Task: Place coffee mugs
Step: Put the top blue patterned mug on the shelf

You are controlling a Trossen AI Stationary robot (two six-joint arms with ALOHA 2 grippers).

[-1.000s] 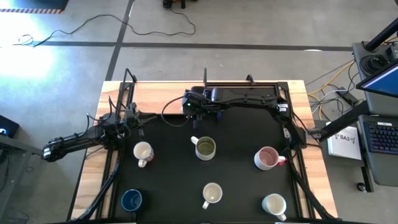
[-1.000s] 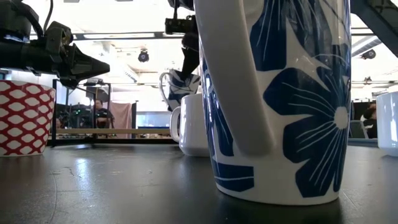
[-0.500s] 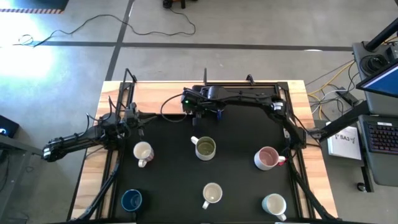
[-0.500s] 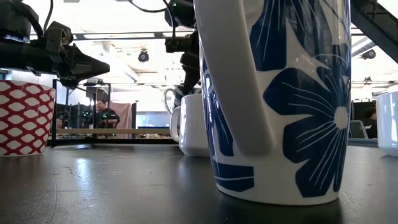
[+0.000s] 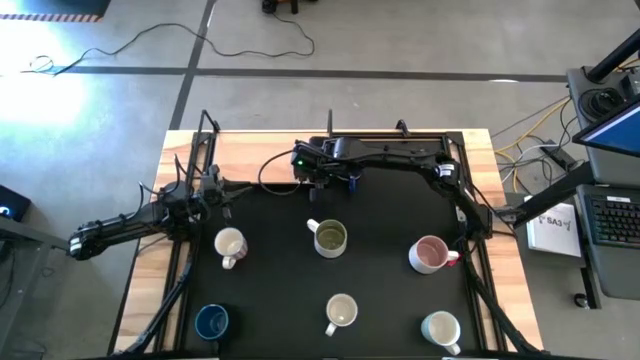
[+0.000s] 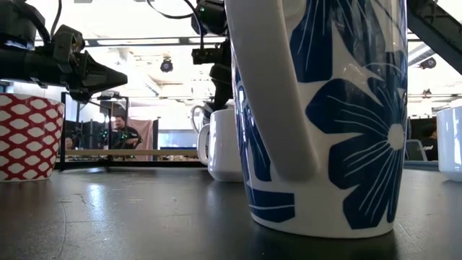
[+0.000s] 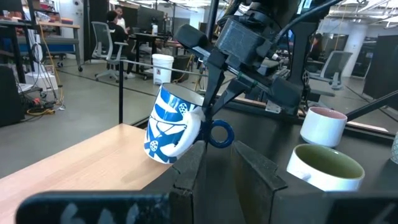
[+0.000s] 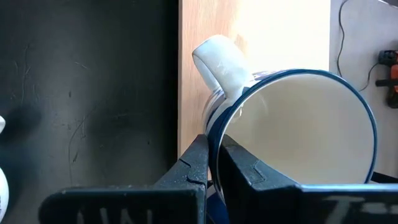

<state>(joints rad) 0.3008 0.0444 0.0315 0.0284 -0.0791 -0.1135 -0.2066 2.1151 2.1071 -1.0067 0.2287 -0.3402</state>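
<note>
Tool, right [image 5: 322, 180]: closed on the rim of a blue-and-white printed mug [image 7: 171, 124], one finger inside the wall and one outside. Mug is held tilted in the air, handle outward, just past the far edge of the black mat [image 5: 270, 290], where bare wood of the table [image 5: 250, 150] begins; the right wrist view shows that mat-to-wood seam to the left of the mug.

Tool, left [image 5: 222, 195]: at the mat's left far corner, fingers [image 7: 249, 168] parted and holding nothing, pointed toward the right tool.

Mugs on mat, six, well apart from one another: cream mug [image 5: 229, 244] left; olive-green-inside mug [image 5: 329, 238] centre, nearest the held mug; pink mug [image 5: 430, 254] right; dark blue mug [image 5: 211, 322] near left corner; white mug [image 5: 341, 312] near centre; pale mug [image 5: 440, 328] near right corner.

Open room: unoccupied mat strip between the far edge and the middle row; wood margin behind it bare.
</note>
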